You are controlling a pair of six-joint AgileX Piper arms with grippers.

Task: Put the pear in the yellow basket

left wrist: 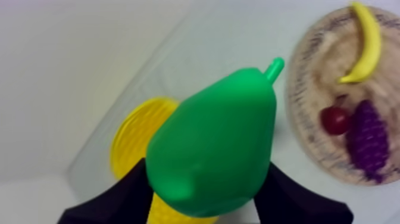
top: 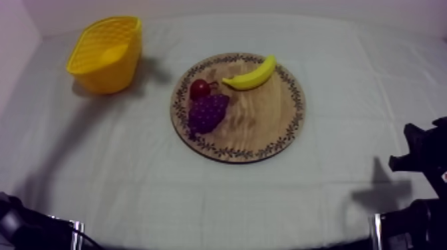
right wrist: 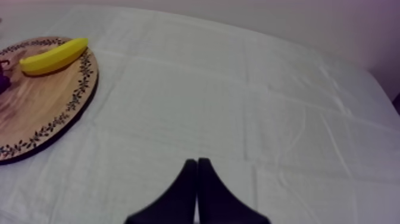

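My left gripper [left wrist: 208, 199] is shut on a green pear [left wrist: 220, 143], one black finger at each side of its wide end. Below the held pear stands the yellow basket [left wrist: 132, 134], partly hidden by it. In the top view the basket [top: 106, 53] is at the far left of the table. The round wooden board [top: 266, 126] lies at the centre, carrying a banana [top: 251, 76], a small red fruit [top: 199, 88] and a bunch of grapes [top: 207, 112]. My right gripper [right wrist: 197, 173] is shut on nothing, low over bare cloth to the right of the board [right wrist: 41, 113].
Beyond the pear, the left wrist view shows the board [left wrist: 303, 89] with the banana [left wrist: 366, 44], the red fruit [left wrist: 335, 120] and the grapes [left wrist: 368, 140]. My right arm [top: 422, 156] rests at the table's right edge. A pale wall rises behind the basket.
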